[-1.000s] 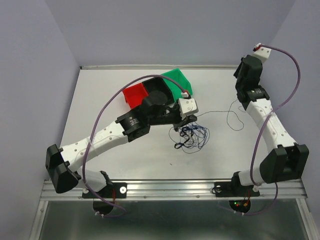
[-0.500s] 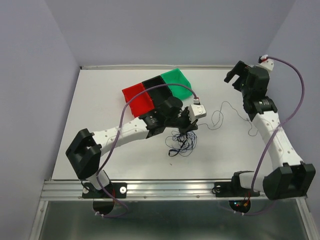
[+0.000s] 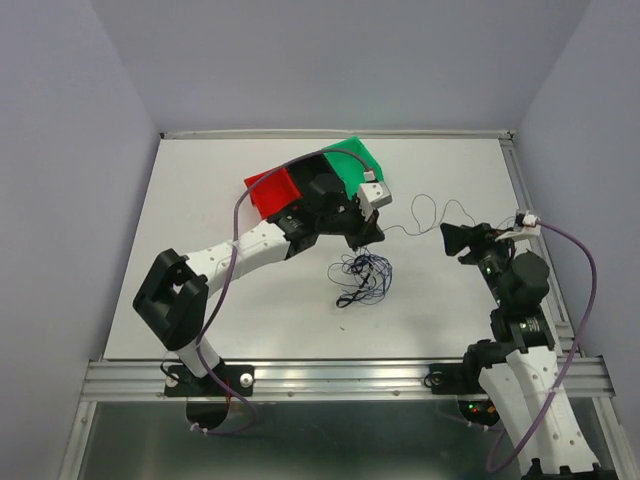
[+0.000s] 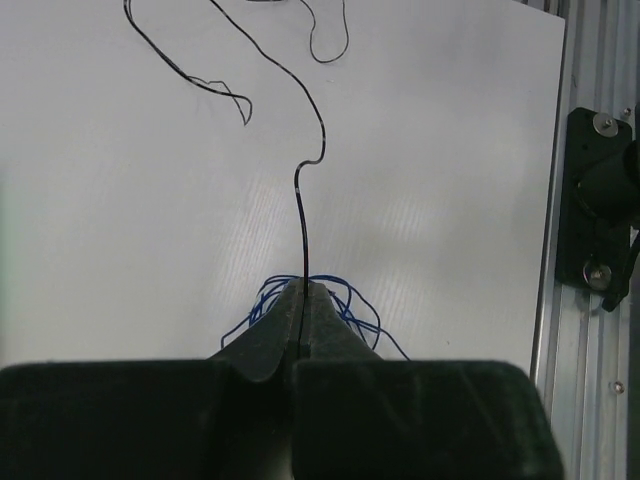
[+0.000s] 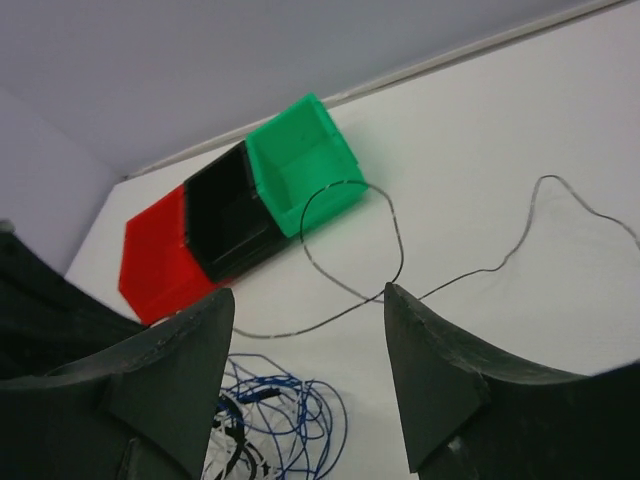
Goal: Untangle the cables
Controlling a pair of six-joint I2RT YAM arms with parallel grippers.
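Overhead, the cables (image 3: 362, 278) are lying as a loose blue-and-black clump at the centre of the white table (image 3: 200, 200), just below the left gripper (image 3: 370, 237). One black strand (image 3: 416, 200) is running from that gripper toward the right of the frame, looping on its way to the right gripper (image 3: 452, 242) at middle right. A red bin (image 3: 268, 192), a black bin (image 3: 302, 168) and a green bin (image 3: 352, 160) are standing in a row at upper centre, and the left arm is covering part of the black one. From up here the left jaws are hiding under the wrist, so this view is not telling how they stand.

The left wrist view is settling that. Its fingers (image 4: 280, 330) are pressing together at lower centre, pinching the black strand, which is rising from the tips and curling toward the top of the frame. Blue loops are bulging out on both sides behind the fingertips. A metal rail (image 4: 556, 300) is running down the right edge.

The right wrist view is showing the right fingers (image 5: 170, 370) spread apart at the bottom, holding nothing. Between them the black strand is crossing the table in a loop passing in front of the green bin. It seems to be lying clear of both pads, though the angle is poor. The blue clump is showing at bottom centre, partly cut off by the finger on the left of the frame.
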